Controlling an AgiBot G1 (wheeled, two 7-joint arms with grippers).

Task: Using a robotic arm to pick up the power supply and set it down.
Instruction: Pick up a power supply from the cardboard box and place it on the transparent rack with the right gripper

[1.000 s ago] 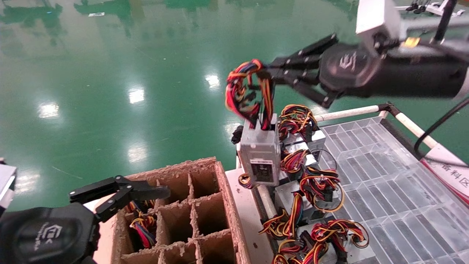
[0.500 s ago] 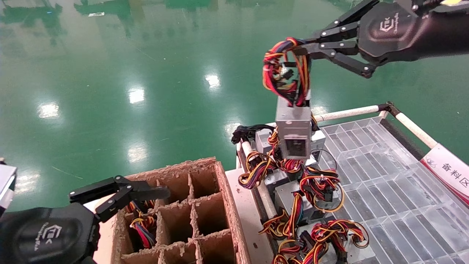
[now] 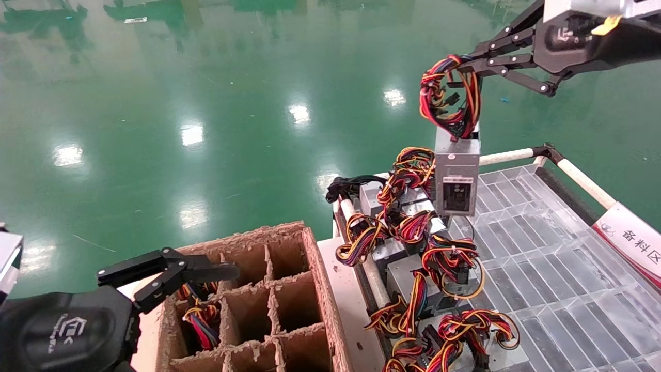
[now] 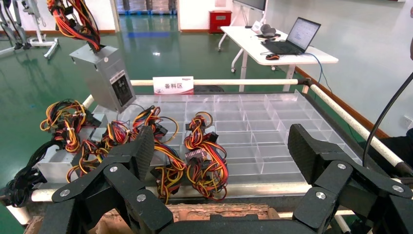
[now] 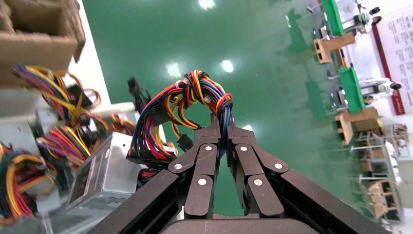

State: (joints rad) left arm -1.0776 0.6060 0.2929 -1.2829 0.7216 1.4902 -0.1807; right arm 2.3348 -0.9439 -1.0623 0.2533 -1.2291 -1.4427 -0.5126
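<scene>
The pick-up looks done and the set-down is left. The right tool (image 3: 467,64) is clenched on the looped wire bundle (image 5: 187,112) of the power supply (image 3: 456,177), which hangs in the air above the other supplies (image 3: 413,258) heaped at the near edge of the clear compartment tray (image 3: 557,268). The left tool (image 3: 170,271) is released, parked over the divided cardboard box (image 3: 289,305), two cells already holding wires

"备料区" on the white sign (image 4: 173,85) at the rack's rail
</scene>
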